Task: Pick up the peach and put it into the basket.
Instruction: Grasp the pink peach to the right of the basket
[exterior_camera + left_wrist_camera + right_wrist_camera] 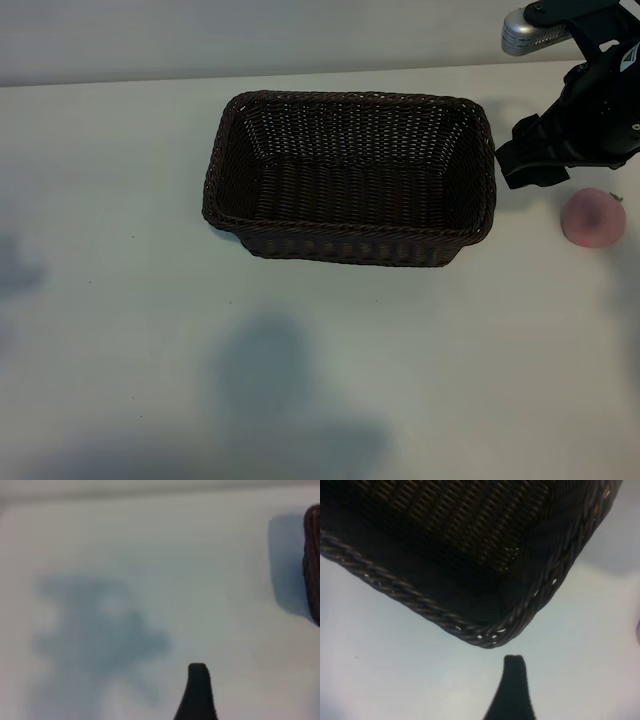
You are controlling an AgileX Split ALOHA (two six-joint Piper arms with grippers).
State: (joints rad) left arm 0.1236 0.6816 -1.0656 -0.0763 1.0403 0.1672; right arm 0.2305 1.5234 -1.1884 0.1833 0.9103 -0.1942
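The dark-brown wicker basket (350, 178) stands in the middle of the white table and is empty. The pale-pink peach (592, 216) lies on the table to its right, near the view's right edge. My right gripper (530, 160) hovers between the basket's right end and the peach, just behind the peach and apart from it. In the right wrist view one dark fingertip (514, 667) hangs over bare table by a basket corner (495, 632), holding nothing. In the left wrist view one fingertip (197, 677) of the left gripper shows over bare table, with the basket's edge (313, 565) off to the side.
The white table (120, 300) runs wide to the left of and in front of the basket. Soft arm shadows (280, 400) lie on it near the front. A pale wall (250, 35) closes off the back.
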